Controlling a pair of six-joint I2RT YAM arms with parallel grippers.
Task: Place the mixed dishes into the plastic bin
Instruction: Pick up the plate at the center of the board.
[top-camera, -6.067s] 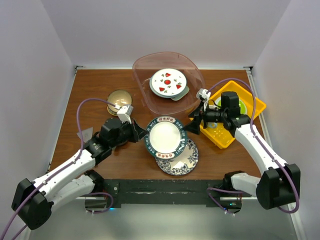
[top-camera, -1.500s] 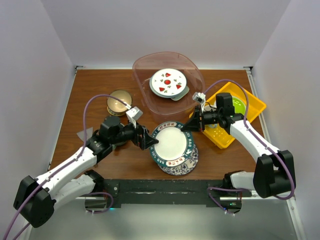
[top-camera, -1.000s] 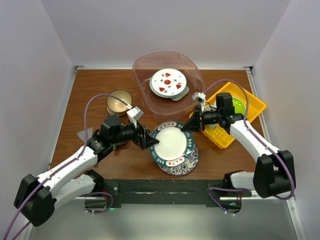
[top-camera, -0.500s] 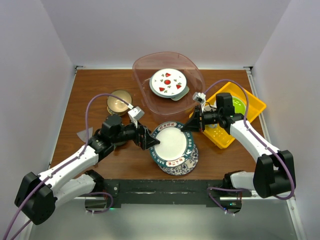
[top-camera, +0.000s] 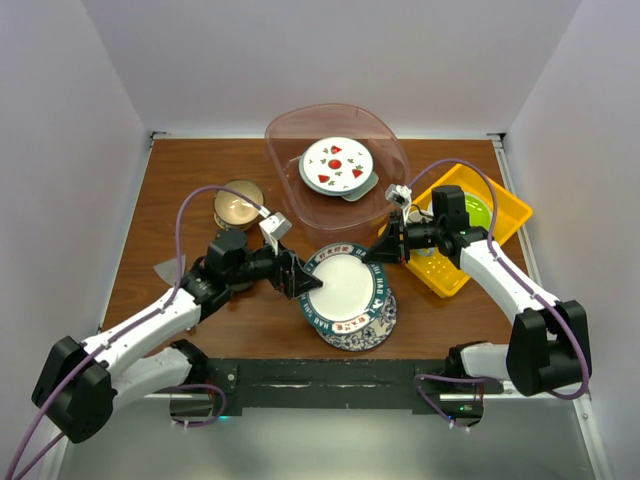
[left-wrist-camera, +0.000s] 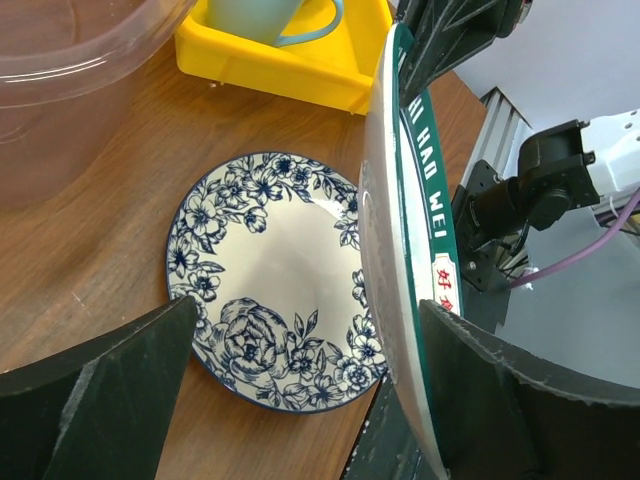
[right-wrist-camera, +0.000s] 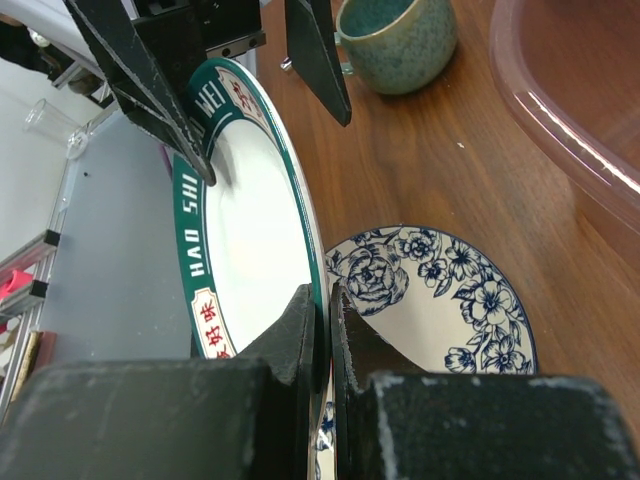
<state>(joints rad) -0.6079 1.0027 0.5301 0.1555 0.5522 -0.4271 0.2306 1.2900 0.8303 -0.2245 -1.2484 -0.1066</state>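
Floral plate (top-camera: 372, 328) partly under tilted green-rim plate (top-camera: 343, 284), edge in R pincer (top-camera: 378, 255).

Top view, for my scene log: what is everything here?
plastic bin: 1, pinkish-clear, far centre
strawberry plate: 1, white-red, in bin
mint tray: 1, pale mint, under strawberry plate
green-rimmed plate: 1, white centre, tilted over floral plate
floral plate: 1, blue-white, flat, near centre
glazed cup: 1, greenish-tan, left of bin
yellow tray: 1, yellow, right side
lime plate: 1, lime green, in yellow tray
pale mug: 1, pale, in yellow tray
left gripper: 1, black, open astride green-rimmed plate's left rim
right gripper: 1, black, shut on its right rim
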